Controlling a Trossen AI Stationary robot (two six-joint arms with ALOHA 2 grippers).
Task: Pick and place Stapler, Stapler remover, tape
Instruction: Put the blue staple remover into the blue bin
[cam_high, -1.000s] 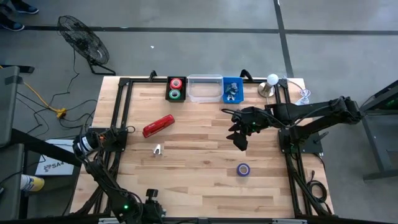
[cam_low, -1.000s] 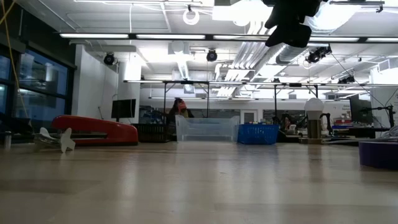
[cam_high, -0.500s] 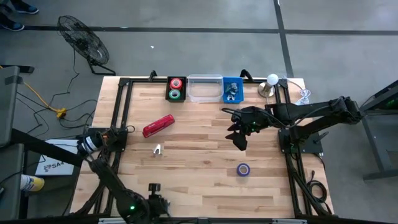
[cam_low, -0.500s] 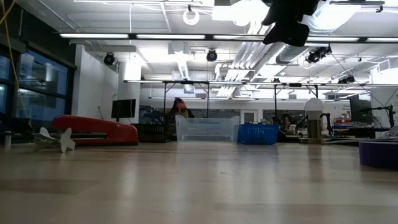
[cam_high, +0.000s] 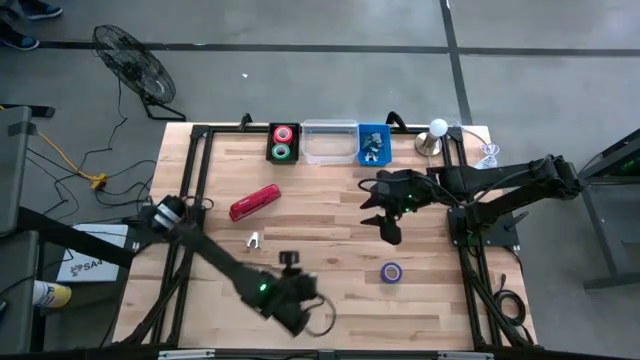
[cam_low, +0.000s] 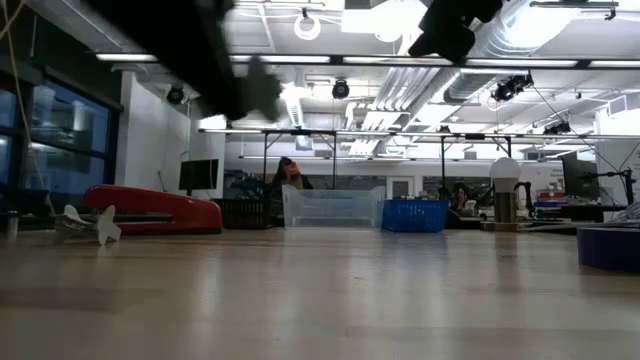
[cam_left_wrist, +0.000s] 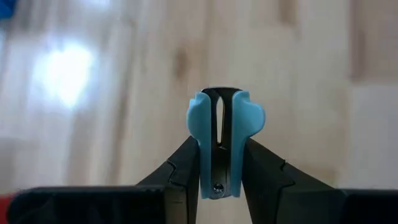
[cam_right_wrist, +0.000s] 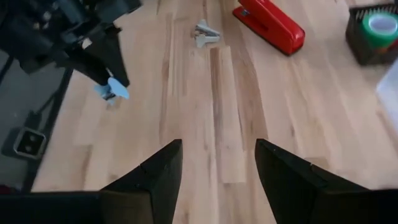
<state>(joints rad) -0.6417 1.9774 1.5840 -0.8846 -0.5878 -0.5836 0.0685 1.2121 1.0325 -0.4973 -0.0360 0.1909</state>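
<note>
Stapler, staple remover and tape rolls lie apart on the wooden table.

In the high view the stapler (cam_high: 255, 202) is long, narrow and bright red; it lies flat and closed, left of the centre of the frame, with its right end turned a little toward the top. The stapler remover (cam_high: 254, 240) is a small pale metal piece and it lies just below the stapler, not touching it. One purple tape roll (cam_high: 391, 272) lies flat in the lower right part, well apart from both. A red tape roll (cam_high: 284, 133) and a green tape roll (cam_high: 283, 152) sit together in a black bin near the top edge.
</note>
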